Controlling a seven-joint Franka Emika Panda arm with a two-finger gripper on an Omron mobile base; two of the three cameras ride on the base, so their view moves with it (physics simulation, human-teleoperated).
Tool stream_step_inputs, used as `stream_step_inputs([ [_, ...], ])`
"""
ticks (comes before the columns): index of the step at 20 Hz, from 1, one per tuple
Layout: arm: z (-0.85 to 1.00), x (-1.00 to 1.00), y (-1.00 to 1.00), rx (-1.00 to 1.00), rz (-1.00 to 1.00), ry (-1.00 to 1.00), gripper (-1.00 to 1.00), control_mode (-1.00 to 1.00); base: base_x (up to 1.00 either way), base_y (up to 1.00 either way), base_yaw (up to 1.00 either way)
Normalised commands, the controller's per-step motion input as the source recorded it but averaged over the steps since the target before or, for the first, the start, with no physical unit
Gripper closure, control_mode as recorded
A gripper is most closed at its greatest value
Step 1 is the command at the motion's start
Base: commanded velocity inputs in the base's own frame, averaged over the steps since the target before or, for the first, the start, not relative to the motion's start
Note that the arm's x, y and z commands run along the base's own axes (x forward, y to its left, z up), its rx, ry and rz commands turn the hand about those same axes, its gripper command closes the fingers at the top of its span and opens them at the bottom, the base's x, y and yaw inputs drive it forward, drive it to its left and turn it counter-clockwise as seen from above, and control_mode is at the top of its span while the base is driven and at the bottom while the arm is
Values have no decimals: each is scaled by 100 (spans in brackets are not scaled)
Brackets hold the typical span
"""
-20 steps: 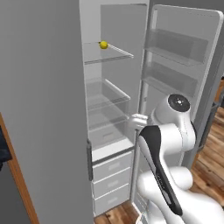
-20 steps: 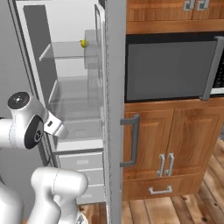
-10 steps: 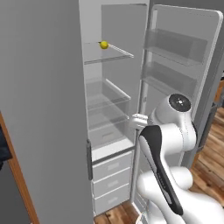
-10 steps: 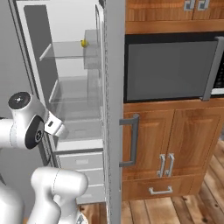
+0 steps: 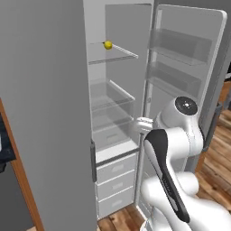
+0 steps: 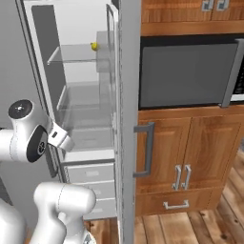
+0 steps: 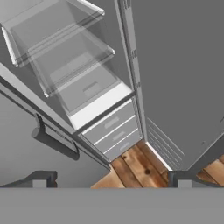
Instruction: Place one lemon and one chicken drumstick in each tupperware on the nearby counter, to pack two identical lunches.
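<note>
I stand in front of the open fridge [image 5: 113, 113] with my gripper [image 7: 111, 177] empty and its jaws spread wide apart; in the hand view the two finger tips sit far to either side, at about 7 and 5 o'clock, with nothing between them. That view looks down past the clear lower shelves to the white drawers [image 7: 114, 129] and the wooden floor [image 7: 140, 166].

The one task item I can see is the lemon [image 5: 108, 44]. It rests on the upper glass shelf [image 5: 113, 54], toward the back, at roughly 11 o'clock from my wrist in the left base view and well above it. From the right base view it shows as a small yellow spot [image 6: 94, 46] at about 1 o'clock from my elbow. It sits alone, apart from the shelf edges.

I judge the lemon to be light, firm and rounded, with a waxy skin that could roll or squirt out of a careless pinch. I would take it across its middle, jaws level with the shelf, closing on its widest girth so it cannot slide forward or back. The glass beneath it is smooth, so a nudge before closing could send it rolling deeper.

I cannot pick out a drumstick, the tupperware or the counter from here.
</note>
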Motion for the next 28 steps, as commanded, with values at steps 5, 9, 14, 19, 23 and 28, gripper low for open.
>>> stream_step_inputs([
  [5,0,0,0,0,0,0,-100,100,79,0,0],
  [9,0,0,0,0,0,0,-100,100,80,-7,0],
  [14,0,0,0,0,0,0,-100,100,51,29,1],
  [19,0,0,0,0,0,0,-100,100,-8,13,3],
  [23,0,0,0,0,0,0,-100,100,-9,6,35],
  [28,0,0,0,0,0,0,-100,100,8,-18,12],
])
